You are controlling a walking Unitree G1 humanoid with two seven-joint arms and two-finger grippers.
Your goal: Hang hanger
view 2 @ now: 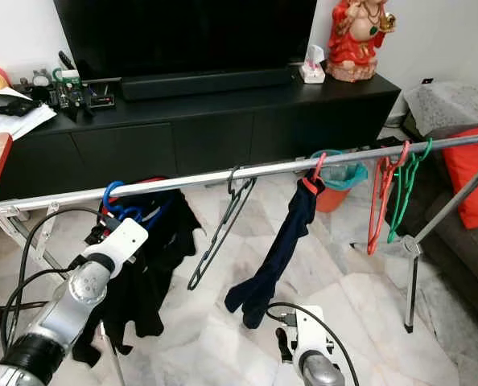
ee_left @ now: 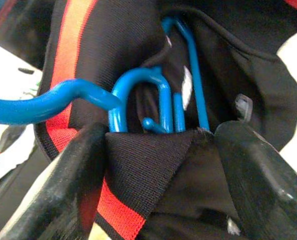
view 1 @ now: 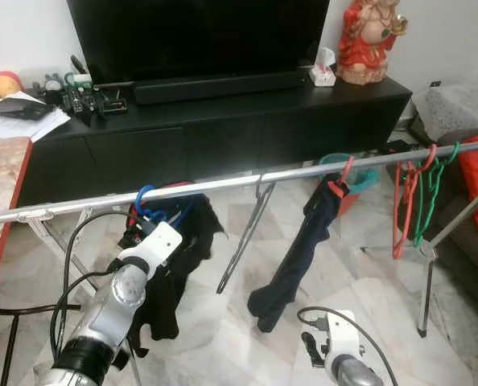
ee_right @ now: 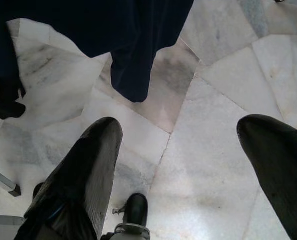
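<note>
A blue hanger point(ee_left: 138, 85) carrying a black garment with a red stripe point(view 1: 192, 233) hooks over the silver rail point(view 1: 223, 183) at its left end. My left gripper point(ee_left: 161, 145) is raised to the garment's collar just under the rail; its black fingers point(ee_left: 73, 170) stand wide apart on either side of the folded fabric, open. My right gripper point(ee_right: 181, 135) hangs low, open, pointing at the marble floor below a dark navy garment point(view 1: 303, 249).
An empty grey hanger point(view 1: 247, 233) hangs mid-rail. Red and green hangers point(view 1: 412, 201) hang at the right end. A black TV cabinet point(view 1: 223, 137) stands behind the rack, a teal bin point(view 1: 353, 175) near it, a red-edged table point(view 1: 6, 177) at left.
</note>
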